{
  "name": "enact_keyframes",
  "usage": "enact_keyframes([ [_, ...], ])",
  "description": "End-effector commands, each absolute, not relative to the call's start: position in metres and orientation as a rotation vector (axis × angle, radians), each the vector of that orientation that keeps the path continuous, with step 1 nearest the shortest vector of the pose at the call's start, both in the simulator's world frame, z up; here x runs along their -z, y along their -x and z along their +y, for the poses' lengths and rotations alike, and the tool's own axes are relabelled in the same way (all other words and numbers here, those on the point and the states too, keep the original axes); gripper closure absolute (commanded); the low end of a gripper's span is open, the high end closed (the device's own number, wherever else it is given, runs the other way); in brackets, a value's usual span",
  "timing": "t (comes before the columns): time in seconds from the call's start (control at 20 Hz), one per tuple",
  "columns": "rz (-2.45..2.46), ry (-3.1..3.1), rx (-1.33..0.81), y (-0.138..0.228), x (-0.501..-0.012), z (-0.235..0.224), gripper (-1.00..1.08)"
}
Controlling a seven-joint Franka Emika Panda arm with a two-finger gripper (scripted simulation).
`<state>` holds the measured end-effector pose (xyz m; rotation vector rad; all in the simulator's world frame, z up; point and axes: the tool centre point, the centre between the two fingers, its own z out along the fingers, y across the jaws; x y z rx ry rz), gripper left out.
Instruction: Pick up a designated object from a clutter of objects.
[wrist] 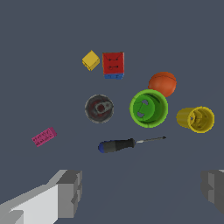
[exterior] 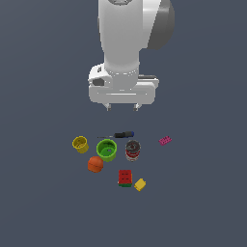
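Eight small items are lying scattered below the arm. The gripper [exterior: 122,107] is hanging high above them with its jaws spread wide and empty — likely surveying before committing. The yellow cup [exterior: 80,144] is sitting at the clutter's edge on the exterior view's left, just beside the green cup [exterior: 106,149] — reachable from its free outer side.

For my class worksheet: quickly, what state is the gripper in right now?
Gripper: open, holding nothing, hanging above the clutter, well clear of the yellow cup.
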<state>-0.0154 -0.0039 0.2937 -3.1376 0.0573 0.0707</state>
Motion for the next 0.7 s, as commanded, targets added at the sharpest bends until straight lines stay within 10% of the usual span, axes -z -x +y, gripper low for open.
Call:
enact_keyframes([
  [0.0, 0.057, 3.138, -0.071, 0.015, -0.294, -0.004, -0.92],
  [0.65, 0.113, 3.141, -0.013, 0.008, -0.313, -0.014, -0.92],
])
